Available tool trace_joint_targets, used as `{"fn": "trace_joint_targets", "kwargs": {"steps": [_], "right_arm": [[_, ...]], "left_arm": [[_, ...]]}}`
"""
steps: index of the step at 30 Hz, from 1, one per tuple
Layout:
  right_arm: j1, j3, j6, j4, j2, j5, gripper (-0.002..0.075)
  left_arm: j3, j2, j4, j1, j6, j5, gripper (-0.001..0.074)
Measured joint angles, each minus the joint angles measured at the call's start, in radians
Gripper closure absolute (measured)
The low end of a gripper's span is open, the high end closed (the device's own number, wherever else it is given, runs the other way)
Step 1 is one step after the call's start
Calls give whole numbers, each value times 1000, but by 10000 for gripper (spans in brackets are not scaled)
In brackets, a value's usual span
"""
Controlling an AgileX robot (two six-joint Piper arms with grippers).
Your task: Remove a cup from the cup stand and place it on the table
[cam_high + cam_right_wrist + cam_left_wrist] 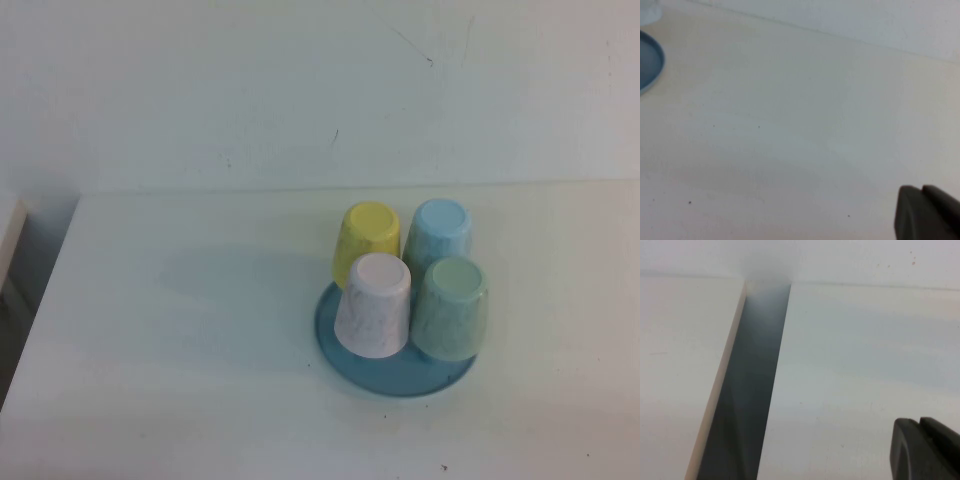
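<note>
On the cup stand (392, 376), four inverted cups

The table (200, 340) is bare over its whole left half and along its near edge, so passage there is free. The obstacles stand together right of centre: the cup stand (395, 375) carries four upside-down cups close together, the cup (450, 308) at front right, a pinkish-white cup (373, 305) just beside it, a yellow cup (367, 240) and a light blue cup (438, 235) behind. The left gripper (926, 450) and the right gripper (926, 212), both closed, hang over bare tabletop, the left near the table's left edge, beside a dark gap (747, 390).
</note>
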Motion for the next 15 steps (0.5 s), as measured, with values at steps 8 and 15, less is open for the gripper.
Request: {"fn": "trace_joint_targets", "kwargs": {"steps": [8,15], "right_arm": [[0,0,0,0,0,0,728],[0,0,0,0,0,0,729]], "left_arm": [[0,0,0,0,0,0,737],[0,0,10,0,0,-1,737]]}}
